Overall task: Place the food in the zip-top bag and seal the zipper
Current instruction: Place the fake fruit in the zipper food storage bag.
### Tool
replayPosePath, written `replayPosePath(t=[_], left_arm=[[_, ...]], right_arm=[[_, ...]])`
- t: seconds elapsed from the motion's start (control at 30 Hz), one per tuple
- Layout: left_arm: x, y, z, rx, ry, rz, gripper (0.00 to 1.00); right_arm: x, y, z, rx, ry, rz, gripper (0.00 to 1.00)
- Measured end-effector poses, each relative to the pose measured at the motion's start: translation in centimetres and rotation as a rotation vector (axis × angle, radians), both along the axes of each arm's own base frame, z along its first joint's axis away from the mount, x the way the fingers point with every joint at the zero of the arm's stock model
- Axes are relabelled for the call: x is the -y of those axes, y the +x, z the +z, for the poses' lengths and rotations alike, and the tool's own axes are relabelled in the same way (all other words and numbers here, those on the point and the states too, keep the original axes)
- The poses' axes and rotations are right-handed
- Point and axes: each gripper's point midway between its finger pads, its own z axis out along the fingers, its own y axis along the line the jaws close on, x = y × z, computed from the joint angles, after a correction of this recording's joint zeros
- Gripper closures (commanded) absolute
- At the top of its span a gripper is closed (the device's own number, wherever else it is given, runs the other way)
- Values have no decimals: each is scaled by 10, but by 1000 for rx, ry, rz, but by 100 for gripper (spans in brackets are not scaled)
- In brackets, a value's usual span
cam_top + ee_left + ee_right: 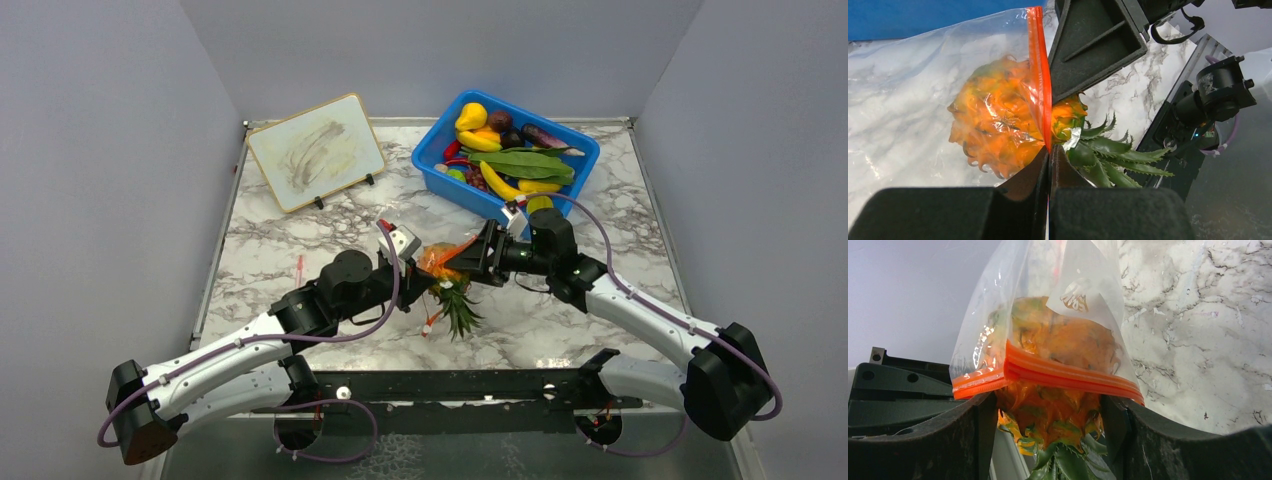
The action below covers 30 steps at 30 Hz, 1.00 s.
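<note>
The orange pineapple [443,283] hangs between my two grippers above the table, its body inside the clear zip-top bag [436,256] and its green crown [459,314] sticking out of the mouth. In the left wrist view my left gripper [1049,150] is shut on the red-orange zipper [1039,75] at one end, next to the pineapple [993,125]. In the right wrist view my right gripper [1048,412] is closed on the pineapple [1048,410] just below the zipper [1058,371], a finger [955,435] on each side. The mouth is open around the fruit.
A blue bin [438,125] at the back right holds bananas, a dark round fruit, green leaves and other toy food. A small whiteboard [315,150] stands at the back left. A small red strip [299,268] lies on the marble at the left.
</note>
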Motion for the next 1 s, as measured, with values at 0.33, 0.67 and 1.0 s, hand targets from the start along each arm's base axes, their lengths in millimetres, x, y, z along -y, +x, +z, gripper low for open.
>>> replayPosePath(t=[0.33, 0.67, 1.0], left_arm=[[-1, 6, 5, -26, -42, 61, 100], [-11, 17, 3, -43, -42, 155, 100], [-14, 19, 4, -55, -43, 185, 100]], right_arm=[[-1, 9, 16, 87, -88, 54, 24], [2, 5, 16, 123, -123, 92, 25], [4, 4, 32, 197, -132, 116, 30]])
